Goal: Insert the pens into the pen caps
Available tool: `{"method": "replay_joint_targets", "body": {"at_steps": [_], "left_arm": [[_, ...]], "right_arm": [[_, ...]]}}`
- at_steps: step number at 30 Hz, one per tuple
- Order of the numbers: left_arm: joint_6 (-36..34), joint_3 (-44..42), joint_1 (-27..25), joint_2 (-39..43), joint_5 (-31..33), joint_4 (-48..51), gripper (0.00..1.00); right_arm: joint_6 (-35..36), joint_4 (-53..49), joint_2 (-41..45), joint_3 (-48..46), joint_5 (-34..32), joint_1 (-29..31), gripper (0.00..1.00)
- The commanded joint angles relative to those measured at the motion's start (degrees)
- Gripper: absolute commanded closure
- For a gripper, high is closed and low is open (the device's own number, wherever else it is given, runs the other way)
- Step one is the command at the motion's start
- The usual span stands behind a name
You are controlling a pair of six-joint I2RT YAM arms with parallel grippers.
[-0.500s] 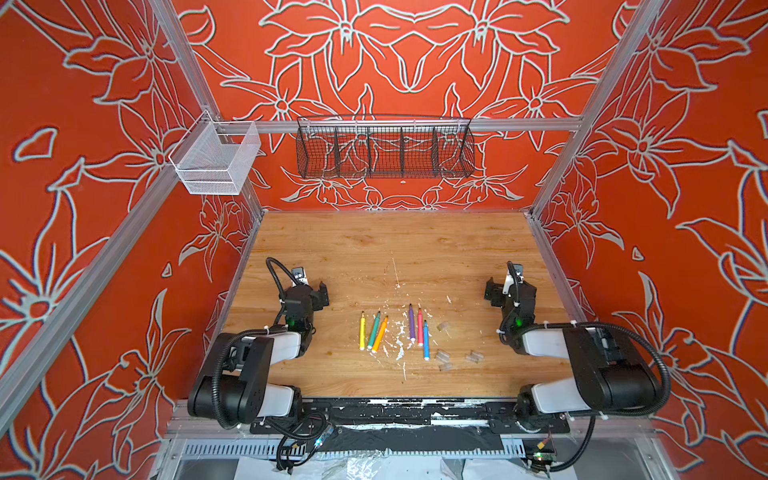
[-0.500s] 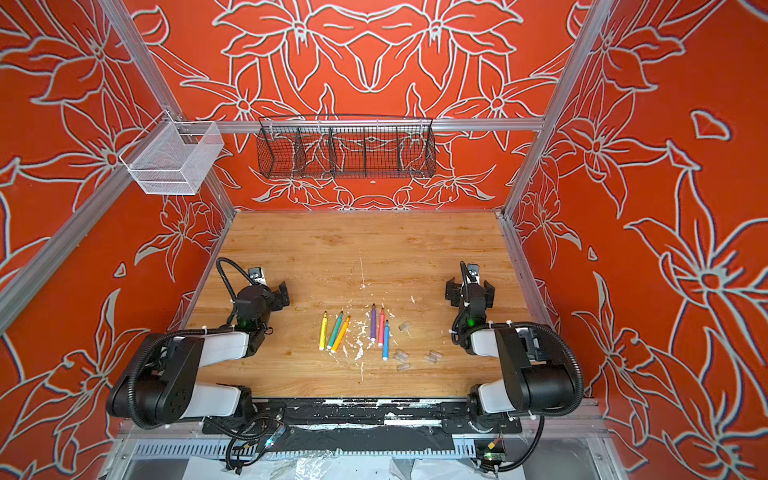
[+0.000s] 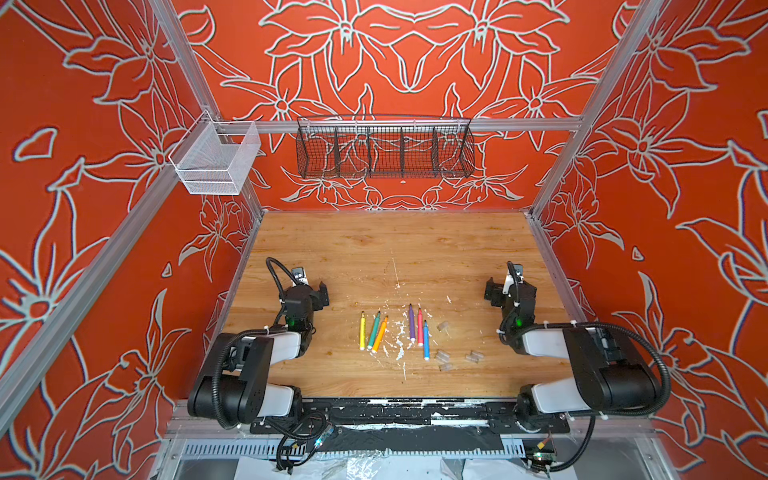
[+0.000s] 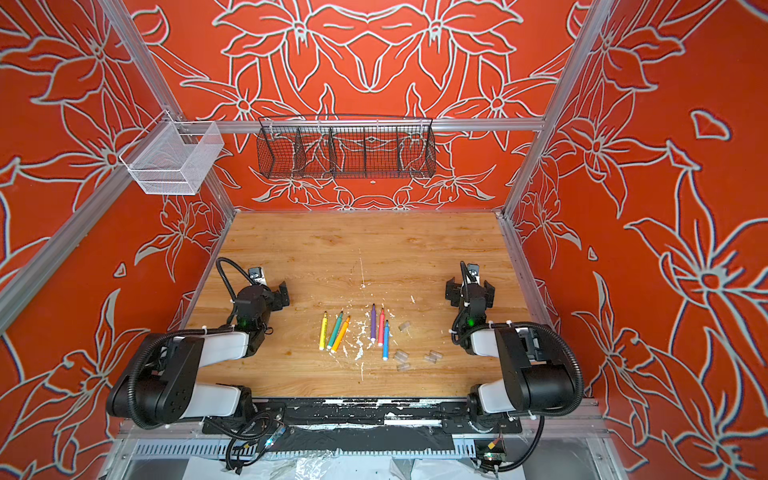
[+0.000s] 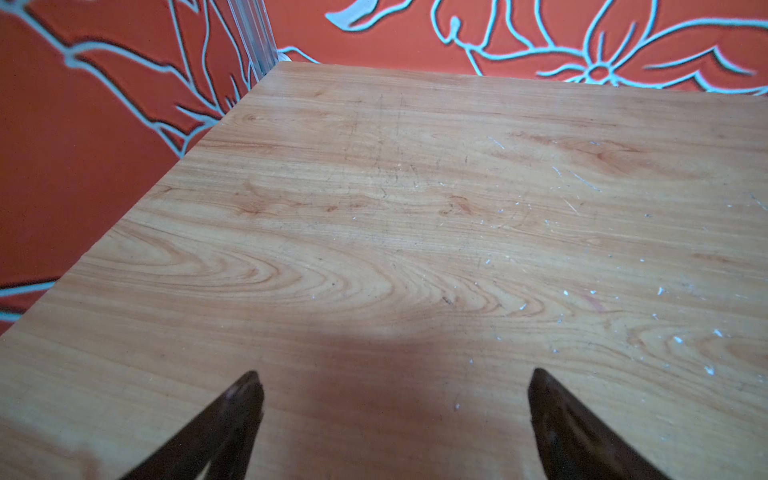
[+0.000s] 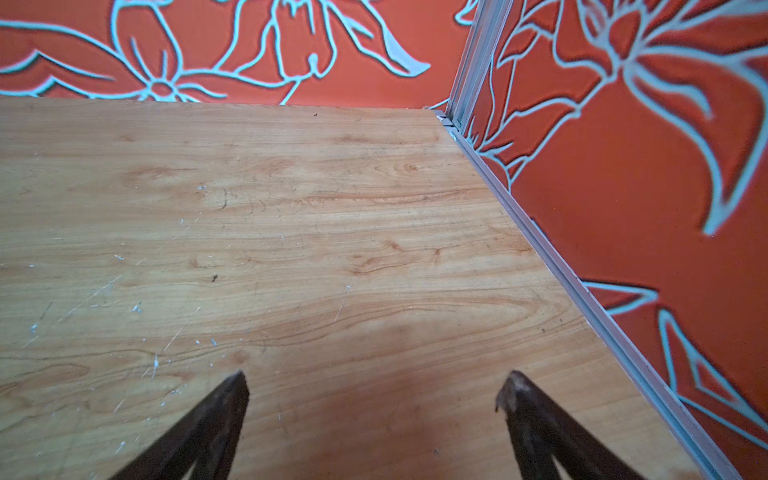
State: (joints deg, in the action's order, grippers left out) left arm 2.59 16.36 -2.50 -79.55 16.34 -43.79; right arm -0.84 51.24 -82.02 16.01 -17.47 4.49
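We found both arms folded back at the sides of the table [image 3: 374, 249], which we judged left the middle free to the cameras above. The left gripper [image 5: 392, 374] hung with its jaws spread wide and nothing between them, only bare wood beneath; the right gripper [image 6: 374, 376] was likewise released and empty, facing the far right corner.

The pens [image 4: 373, 322] lay flat near the front middle of the table, between the arms and well apart from both. A yellow pen [image 3: 362, 331], a green pen [image 3: 374, 330] and an orange pen [image 3: 380, 334] fanned out on the left; a purple pen [image 3: 411, 322], a pink-red pen [image 3: 420, 327] and a blue pen [image 3: 426, 340] lay nearly parallel beside them. All tips pointed away from the robot, so we took the layout as deliberate, with barrels exposed for a sideways pinch.

The caps [image 3: 441, 355] lay loose to the right of the pens; being clear, they were hard to count. That placement seemed to us to favour the right arm for caps and the left arm for pens; no pen wore a cap, so the task was not yet begun.
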Motion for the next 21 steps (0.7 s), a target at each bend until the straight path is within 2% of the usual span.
{"method": "replay_joint_targets", "body": {"at_steps": [1, 9, 13, 17, 21], "left_arm": [[-0.4, 0.7, 0.5, -0.3, -0.6, -1.2, 0.04], [-0.4, 0.6, 0.4, -0.3, -0.6, -1.2, 0.04], [-0.5, 0.5, 0.4, -0.2, -0.6, -1.4, 0.04], [-0.6, 0.4, 0.4, 0.0, -0.4, -1.8, 0.04], [-0.1, 0.7, 0.1, 5.6, 1.0, 3.5, 0.04]], "right_arm": [[-0.4, 0.4, 0.1, 0.3, 0.7, -0.1, 0.03], [-1.1, -0.4, 2.8, -0.9, -0.5, -0.1, 0.03], [-0.6, 5.5, 3.0, -3.8, 0.3, -0.1, 0.03], [-0.1, 4.9, 4.7, -3.7, 0.2, 0.2, 0.02], [-1.7, -15.6, 19.0, 0.8, -3.9, 0.6, 0.03]]}}
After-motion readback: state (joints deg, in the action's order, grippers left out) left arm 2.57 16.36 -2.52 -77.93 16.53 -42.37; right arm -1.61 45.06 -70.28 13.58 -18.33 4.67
